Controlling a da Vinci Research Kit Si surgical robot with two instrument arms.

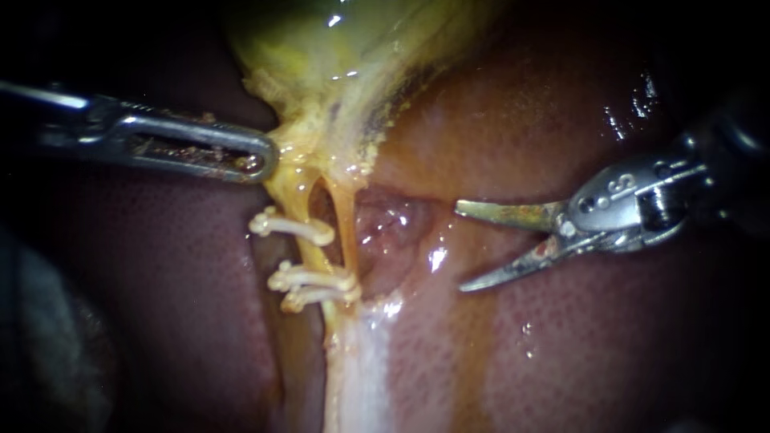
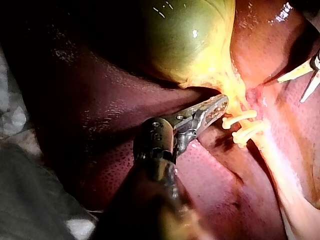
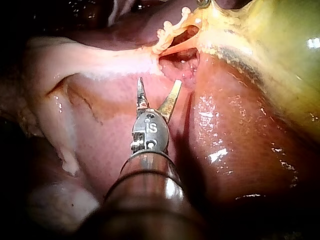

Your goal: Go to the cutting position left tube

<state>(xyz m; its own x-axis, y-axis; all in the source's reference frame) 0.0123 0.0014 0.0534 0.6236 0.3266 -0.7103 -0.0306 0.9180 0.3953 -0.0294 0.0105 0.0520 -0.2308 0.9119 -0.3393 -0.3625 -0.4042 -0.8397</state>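
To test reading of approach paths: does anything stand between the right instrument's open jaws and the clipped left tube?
Yes. The right tube lies between the right instrument and the left tube, close beside it. Otherwise only bare liver shows there. The left instrument grips the gallbladder, off that path.

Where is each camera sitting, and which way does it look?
Endoscope view: close over the tissue, facing the tubes and their clips under the gallbladder. The left instrument comes in from the left, the right instrument from the right with its jaws open.
Left wrist view: on the left arm, looking along its own shaft toward the gallbladder.
Right wrist view: on the right arm, looking along its own shaft toward the clips.
Shared: all three show the clips and the gallbladder.
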